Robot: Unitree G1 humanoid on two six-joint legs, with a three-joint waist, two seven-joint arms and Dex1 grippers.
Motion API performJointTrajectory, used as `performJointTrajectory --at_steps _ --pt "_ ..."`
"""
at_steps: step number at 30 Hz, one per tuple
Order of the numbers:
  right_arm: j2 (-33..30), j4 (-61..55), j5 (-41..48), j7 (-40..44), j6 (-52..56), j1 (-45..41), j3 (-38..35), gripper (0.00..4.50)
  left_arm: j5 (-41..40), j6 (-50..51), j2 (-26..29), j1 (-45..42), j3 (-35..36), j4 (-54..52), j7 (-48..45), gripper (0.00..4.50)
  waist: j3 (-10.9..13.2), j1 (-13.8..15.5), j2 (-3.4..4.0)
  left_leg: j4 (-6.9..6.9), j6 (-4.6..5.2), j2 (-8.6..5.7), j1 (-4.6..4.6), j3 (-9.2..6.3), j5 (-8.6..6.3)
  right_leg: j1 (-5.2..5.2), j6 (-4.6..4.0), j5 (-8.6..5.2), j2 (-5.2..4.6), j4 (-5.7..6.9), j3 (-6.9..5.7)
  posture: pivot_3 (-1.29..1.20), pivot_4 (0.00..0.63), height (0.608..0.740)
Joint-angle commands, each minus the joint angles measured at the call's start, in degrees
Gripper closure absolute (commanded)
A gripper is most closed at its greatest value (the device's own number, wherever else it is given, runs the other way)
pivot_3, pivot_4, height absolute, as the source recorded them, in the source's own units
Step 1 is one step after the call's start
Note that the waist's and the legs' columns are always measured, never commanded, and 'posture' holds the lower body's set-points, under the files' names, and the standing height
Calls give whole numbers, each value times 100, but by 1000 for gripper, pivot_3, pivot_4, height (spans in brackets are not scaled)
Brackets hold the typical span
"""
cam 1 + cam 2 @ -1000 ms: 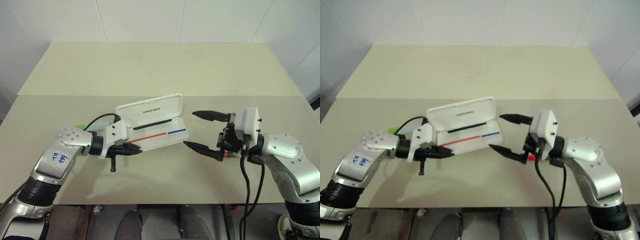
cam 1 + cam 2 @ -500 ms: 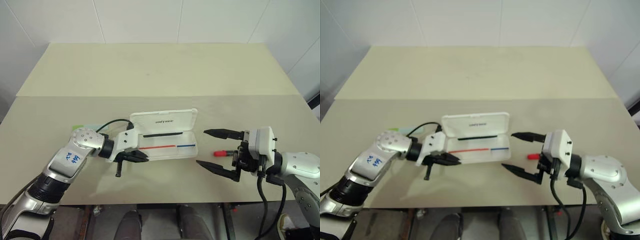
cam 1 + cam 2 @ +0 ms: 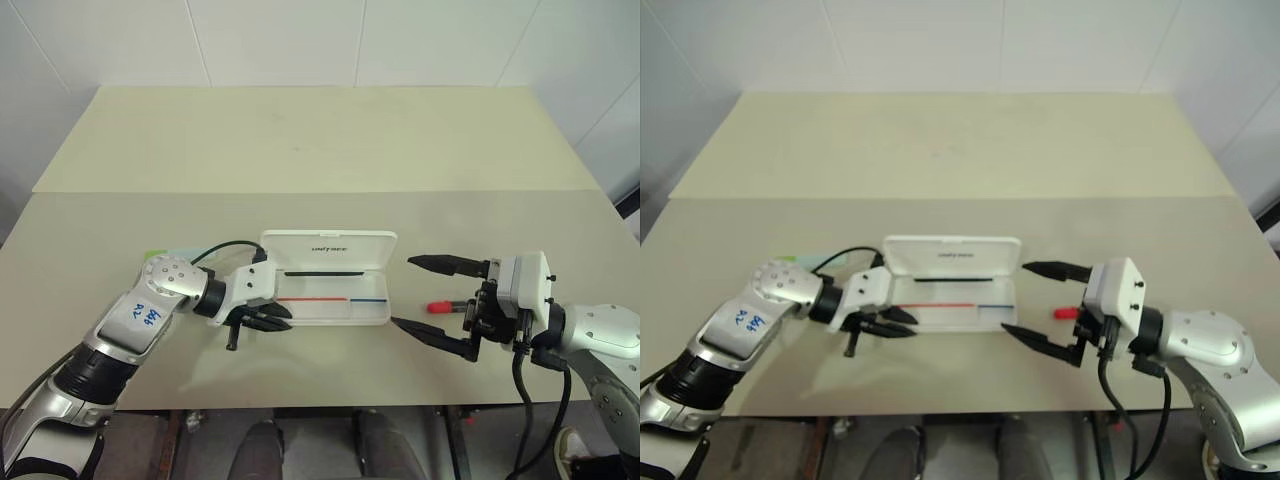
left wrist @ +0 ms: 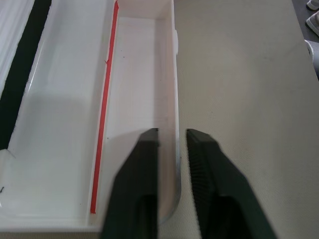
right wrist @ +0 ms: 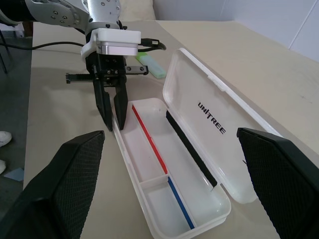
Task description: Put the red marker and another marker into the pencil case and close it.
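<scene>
The white pencil case (image 3: 330, 308) lies open in the middle of the table, its lid (image 3: 328, 245) standing up at the back with black lettering. My left gripper (image 4: 173, 137) sits at the case's left end, fingers slightly open, astride the front wall. The red marker (image 3: 443, 305) lies on the table just right of the case. My right gripper (image 3: 403, 292) hovers wide open and empty, its fingertips reaching past the marker toward the case's right end. The pale green marker (image 5: 152, 67) lies behind my left arm, left of the case.
Inside the case's tray runs a thin red-and-blue strip (image 5: 149, 139), and a black strip (image 5: 192, 149) lies along the lid. A black cable (image 3: 215, 248) loops over my left wrist. The table's front edge (image 3: 330, 405) is close below both grippers.
The left gripper's fingers, earlier shut on the case's wall, have parted a little. The case has swung from slanted to square with the table's edge. The right gripper stays wide open.
</scene>
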Motion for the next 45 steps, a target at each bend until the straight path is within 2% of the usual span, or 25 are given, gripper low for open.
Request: performJointTrajectory --at_steps 1,15,18,23,29,31,37,40,45 --pt "66 -66 14 -29 -76 -120 53 0 -278 245 -52 4 211 -311 10 2182 0 0 0 0 0 0 0 0 0 0 0 0 0 0 0 0 150 740" --pt "176 123 -96 53 -139 -314 231 0 -1117 867 175 4 646 -936 -228 2182 0 -4 -1 1 0 0 0 0 0 0 0 0 0 1 0 0 150 740" --pt "123 195 -84 146 -132 -292 194 0 -1508 851 476 142 1019 -1061 -570 1590 0 -16 0 0 0 0 0 0 0 0 0 0 0 1 0 0 150 740" --pt "-89 366 -142 463 -203 -163 58 0 -1943 571 676 320 1626 -1144 -822 25 0 6 -1 -2 0 1 0 0 0 0 -2 -1 -1 -1 -1 0 150 740" --pt "-638 1134 -333 1231 -536 -227 -178 0 -2123 182 579 170 2052 -971 -840 25 2 1 -3 8 0 0 1 1 0 6 -1 0 -1 -1 -1 0 150 740" --pt "-915 1556 -468 1590 -725 -343 -202 0 -2357 368 456 -11 2158 -927 -671 25 2 3 -3 10 0 0 2 1 0 7 -1 0 -1 -1 -2 0 150 740" --pt "-1617 3081 -1211 2640 -1492 -1018 256 0 -2904 820 318 -218 2123 -1049 -528 25 3 -40 -1 14 3 1 5 4 -2 8 1 1 -1 0 0 0 150 740" --pt "-1715 3824 -1631 3113 -1999 -1416 617 0 -2932 815 280 -220 2047 -1093 -530 25 4 -44 -1 14 3 3 4 6 -2 4 2 1 0 2 0 0 150 740" --pt "-1524 4858 -2046 3543 -2537 -2247 1153 0 -2857 700 200 -321 1977 -1038 -461 25 6 -53 2 19 2 2 6 9 -1 5 2 1 -1 5 3 0 150 740"
